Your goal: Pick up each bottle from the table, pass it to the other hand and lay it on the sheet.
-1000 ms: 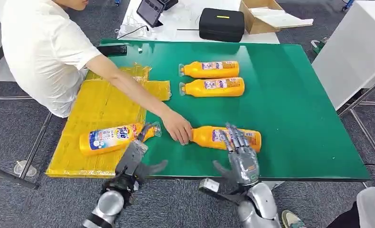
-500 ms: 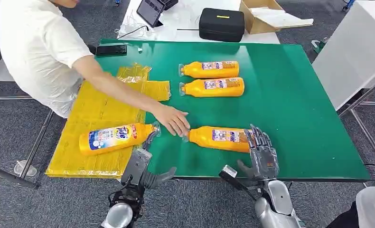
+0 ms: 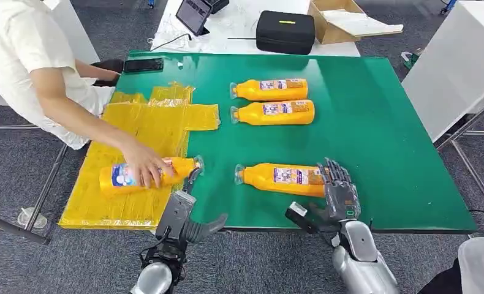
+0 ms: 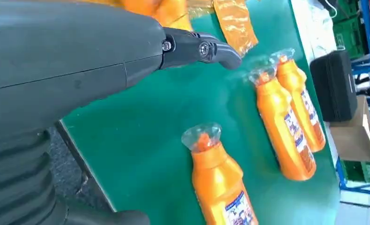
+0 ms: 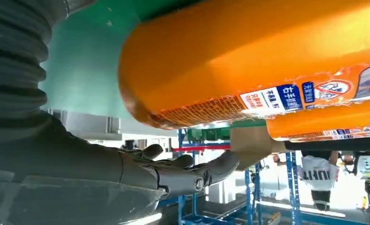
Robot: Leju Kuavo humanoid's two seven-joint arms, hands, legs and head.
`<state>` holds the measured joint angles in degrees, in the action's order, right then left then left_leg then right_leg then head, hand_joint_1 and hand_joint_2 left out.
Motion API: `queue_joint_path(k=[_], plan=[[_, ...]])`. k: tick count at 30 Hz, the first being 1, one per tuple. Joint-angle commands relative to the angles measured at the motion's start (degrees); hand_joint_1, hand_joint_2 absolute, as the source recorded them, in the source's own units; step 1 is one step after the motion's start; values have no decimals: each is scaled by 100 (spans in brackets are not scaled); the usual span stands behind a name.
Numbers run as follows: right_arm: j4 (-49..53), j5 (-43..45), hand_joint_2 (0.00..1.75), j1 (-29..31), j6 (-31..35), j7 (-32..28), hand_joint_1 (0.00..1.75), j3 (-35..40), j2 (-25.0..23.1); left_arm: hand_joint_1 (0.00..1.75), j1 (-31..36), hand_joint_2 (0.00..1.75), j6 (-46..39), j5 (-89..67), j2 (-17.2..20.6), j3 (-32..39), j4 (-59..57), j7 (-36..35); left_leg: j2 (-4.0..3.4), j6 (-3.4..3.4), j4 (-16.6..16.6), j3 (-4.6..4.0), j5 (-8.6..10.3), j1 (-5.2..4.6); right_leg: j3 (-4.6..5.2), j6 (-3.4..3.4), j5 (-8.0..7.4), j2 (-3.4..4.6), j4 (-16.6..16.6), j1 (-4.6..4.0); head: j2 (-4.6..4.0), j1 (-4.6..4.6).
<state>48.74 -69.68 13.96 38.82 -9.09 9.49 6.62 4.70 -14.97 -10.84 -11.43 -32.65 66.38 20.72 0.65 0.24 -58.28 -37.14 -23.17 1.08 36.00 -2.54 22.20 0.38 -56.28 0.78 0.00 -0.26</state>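
Bench: green-topped bench (image 3: 380, 122), the landmark for every place below
Sheet: crinkled yellow plastic sheet (image 3: 135, 131) spread over the bench's left side and hanging past its left edge
Bottle on sheet: orange plastic bottle with a blue and white label (image 3: 144, 174) lying on its side on the sheet near the bench's front left corner, clear cap pointing toward the bench's middle
Person: person in a white shirt (image 3: 19, 55) at the bench's left side, one hand (image 3: 143, 166) laid over the bottle on the sheet
Front bottle: orange plastic bottle with a clear cap (image 3: 279, 177) lying on its side on the bare green near the bench's front edge, cap toward the sheet
Far bottles: 2 more orange plastic bottles (image 3: 270, 89) (image 3: 273, 113) lying side by side near the bench's middle, just apart, caps toward the sheet
Right hand: right hand (image 3: 337, 190) at the bench's front edge, fingers spread over the base end of the front bottle; the right wrist view shows the fingers with a gap to that base, so whether it grips I cannot tell
Left hand: left hand (image 3: 184, 214) at the bench's front edge beside the sheet, fingers apart, holding nothing
Behind the bench: black zip case (image 3: 285, 30), open cardboard box (image 3: 344, 18) and dark tablet (image 3: 195, 13) on a white table
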Motion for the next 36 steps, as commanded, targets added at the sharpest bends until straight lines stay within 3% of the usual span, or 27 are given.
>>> queue_joint_path(k=[1, 8, 11, 18, 25, 26, 27, 36], plan=[[-1387, 134, 175, 816, -124, -51, 0, 275, 53, 0, 313, 175, 5, 36, 33, -236, -276, 29, -11, 5, 3, 28, -8, -4, -25, 8, 7, 2, 2, 1, 2, 0], [-1844, 210, 175, 1098, 93, -296, 0, 293, -117, 0, 445, 175, -12, 122, 74, -345, -317, 85, -11, 4, 4, 19, -4, -1, -18, 7, 2, 3, 3, -1, 0, 0], [-2086, 308, 175, 1246, -155, -196, 0, 252, -160, 0, 475, 175, 9, 140, 71, -381, -350, 77, -15, 4, 4, 27, -7, -2, -24, 9, 4, 6, 3, -1, 0, 0], [-2786, 491, 175, 1527, -1488, 4, 3, 285, -106, 0, 568, 175, 87, 241, 49, -476, -433, 50, -13, 5, 6, 35, -5, -1, -30, 8, 3, 0, 7, -2, 0, 0], [-2788, 494, 175, 1521, -1485, 3, 3, 281, -95, 0, 574, 175, 88, 241, 46, -476, -431, 50, -14, -1, 6, 84, -11, 1, -67, 12, -2, 11, 11, -4, 0, 2], [-2826, 485, 175, 1537, -1630, -21, 140, 319, -96, 0, 580, 175, 93, 250, 51, -479, -439, 53, -14, -1, 6, 89, -12, 1, -71, 11, -1, 13, 11, -4, 0, 2], [-2830, 547, 175, 1518, -1732, -37, 175, 287, -85, 0, 589, 175, 99, 271, 49, -484, -445, 60, -17, -1, 4, 92, -13, 2, -74, 11, -2, 16, 10, -5, 0, 2], [-2981, 576, 175, 1456, -2007, 44, 173, 399, -41, 0, 623, 175, 109, 351, 37, -496, -500, 76, -15, 0, 7, 111, -7, 3, -93, 23, -8, 4, 14, -7, 0, 2]])
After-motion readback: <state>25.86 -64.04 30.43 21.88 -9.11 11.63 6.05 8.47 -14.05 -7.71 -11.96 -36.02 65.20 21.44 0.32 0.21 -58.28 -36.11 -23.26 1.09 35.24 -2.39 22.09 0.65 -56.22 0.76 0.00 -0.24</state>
